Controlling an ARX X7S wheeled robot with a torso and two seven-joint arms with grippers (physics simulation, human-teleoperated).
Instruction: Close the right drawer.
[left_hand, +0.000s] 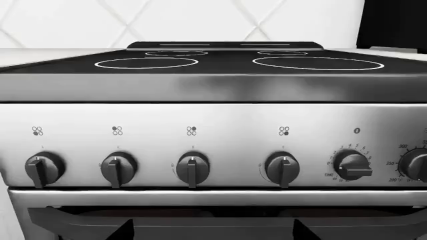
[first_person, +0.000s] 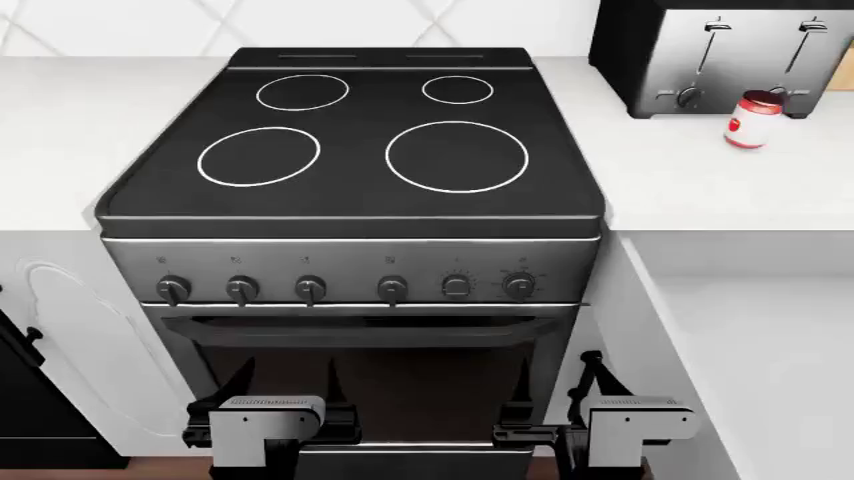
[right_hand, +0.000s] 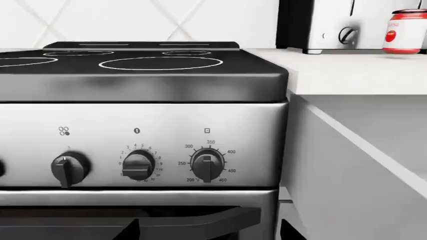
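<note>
The left claw and the right claw both hang low in front of a steel stove, level with its dark oven door. Each claw has its two fingers spread apart with nothing between them; the wrist views show the dark fingertips at either side and only the stove front in the gap.

The right drawer stands pulled out just to the outer side of the right claw. Its white side wall runs alongside that claw and its smooth pale inside lies open to the head camera. The drawer's front panel and handle fall outside the pictures. In the right wrist view the same white wall lies just beside the stove's edge, close to the claw's outer finger, though I cannot tell whether they touch.

A row of black knobs sits straight ahead of the claws and above them. Beyond the right claw and above the drawer, the white tabletop carries a toaster and, just in front of it, a red-lidded jar. To the outer side of the left claw is a white cabinet door with raised moulding.
</note>
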